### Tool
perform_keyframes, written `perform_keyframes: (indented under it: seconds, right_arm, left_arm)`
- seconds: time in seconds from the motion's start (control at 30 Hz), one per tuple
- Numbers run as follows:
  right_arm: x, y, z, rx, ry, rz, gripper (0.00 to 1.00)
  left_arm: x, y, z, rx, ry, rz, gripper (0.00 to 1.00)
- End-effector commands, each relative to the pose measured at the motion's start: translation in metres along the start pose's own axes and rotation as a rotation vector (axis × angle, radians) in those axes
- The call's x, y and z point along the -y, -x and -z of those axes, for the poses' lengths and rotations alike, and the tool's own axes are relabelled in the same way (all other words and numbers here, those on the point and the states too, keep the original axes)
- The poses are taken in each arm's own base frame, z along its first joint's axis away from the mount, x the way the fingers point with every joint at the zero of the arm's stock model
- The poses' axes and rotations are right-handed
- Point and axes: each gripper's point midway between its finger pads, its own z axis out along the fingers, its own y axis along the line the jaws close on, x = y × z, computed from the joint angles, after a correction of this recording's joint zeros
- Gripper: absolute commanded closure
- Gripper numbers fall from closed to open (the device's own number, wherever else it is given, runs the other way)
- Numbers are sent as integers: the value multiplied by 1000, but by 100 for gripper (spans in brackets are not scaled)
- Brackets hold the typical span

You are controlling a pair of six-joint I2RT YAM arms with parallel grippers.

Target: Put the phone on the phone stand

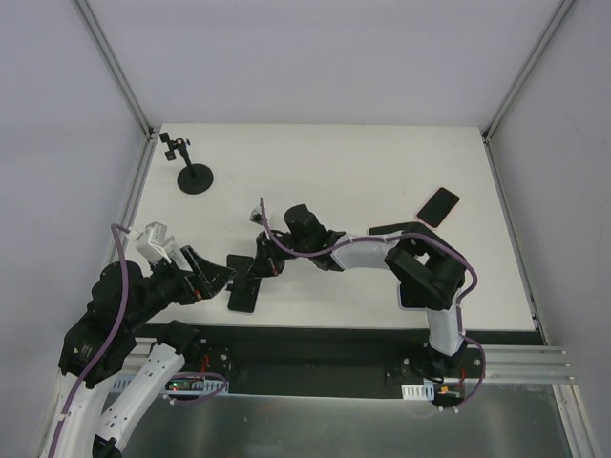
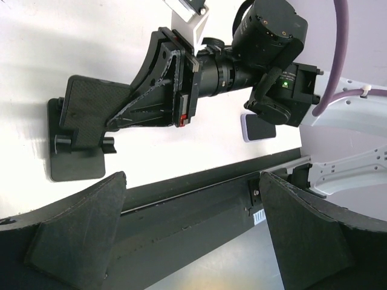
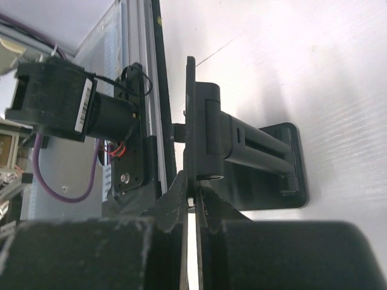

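Right gripper has its fingers pinched almost together on the thin edge of the phone stand's upright plate. The left gripper is spread wide with nothing between its pads, hovering just beside the stand.

The phone is a black slab with a dark screen. It lies flat and askew near the table's right edge, well apart from the stand. The stand is all black, with a flat base, a hinged arm and a finely textured plate.

The top view alone shows the phone plainly, along with a round-based black mount at the far left corner. The left wrist view shows the plate's textured face and the base resting on the table. The right wrist view shows the plate edge-on between the fingers. A dark rounded shape behind the right arm is too hidden to name.
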Motion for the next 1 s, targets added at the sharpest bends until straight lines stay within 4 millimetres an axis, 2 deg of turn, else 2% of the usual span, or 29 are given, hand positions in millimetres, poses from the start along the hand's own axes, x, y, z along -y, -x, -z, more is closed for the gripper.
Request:
perform_keyframes:
  seconds: [0.0,0.13,0.23,0.27,0.3,0.33,0.37,0.4,0.43,0.47,0.5,0.53,0.57,0.6,0.63,0.67,0.7,0.73,0.77,0.8,0.83,0.9,0.97]
  right_arm:
    - [-22,-15,0,-94,85,116,99]
    - [-23,-23,4,-114,79,142,99]
    - [-13,-28,5,-147,37,179,97]
    - [-11,-27,6,-152,20,184,86]
    - [-10,-23,9,-147,-4,191,67]
    - [-5,-24,12,-150,-52,181,35]
    - [-5,-22,15,-142,-75,183,25]
    - [-13,-11,23,-108,-96,198,14]
    - [-5,-15,31,-107,-161,184,1]
    - [-6,-12,37,-91,-184,176,3]
    - [-12,2,49,-44,-207,187,4]
    - [-2,-3,59,-36,-265,163,4]
    - [-1,0,67,-15,-290,153,4]
    - [-1,13,83,38,-327,138,4]
    - [22,12,99,84,-467,79,4]
    - [36,16,114,128,-575,26,4]
    - [53,25,140,232,-715,-153,4]
    - [97,-8,200,241,-1108,-324,4]
    - [103,-12,228,290,-1253,-464,4]
    - [115,-27,258,336,-1373,-639,4]
    - [111,-50,275,331,-1452,-816,4]
    - [111,-65,293,360,-1501,-972,4]
    - [107,-77,301,431,-1508,-1090,4]
  left_arm:
    - [5,5,2,18,-13,-15,9]
    - [4,5,-1,9,-7,-16,9]
    - [5,5,-3,0,-11,-18,9]
    - [7,6,-3,3,-18,-22,9]
    - [7,6,-4,1,-18,-24,9]
    - [7,6,-4,-1,-17,-25,9]
    - [7,7,-4,1,-18,-27,9]
    - [7,7,-3,3,-18,-29,9]
    - [8,7,-2,8,-21,-30,9]
    - [7,7,-2,7,-22,-30,8]
    - [6,7,-2,9,-20,-30,8]
    - [7,7,-1,15,-23,-30,8]
    - [5,6,-3,11,-17,-31,8]
    - [5,6,-3,12,-18,-33,8]
    - [5,6,-4,11,-17,-35,8]
    - [5,6,-4,10,-19,-41,8]
    - [5,6,-4,5,-20,-45,7]
    - [6,6,-4,4,-21,-46,8]
    - [6,7,-4,6,-23,-50,8]
    - [7,7,-3,6,-25,-52,8]
    - [7,7,-3,9,-27,-53,8]
    - [7,7,-2,10,-28,-53,7]
    - [6,5,-2,9,-29,-51,7]
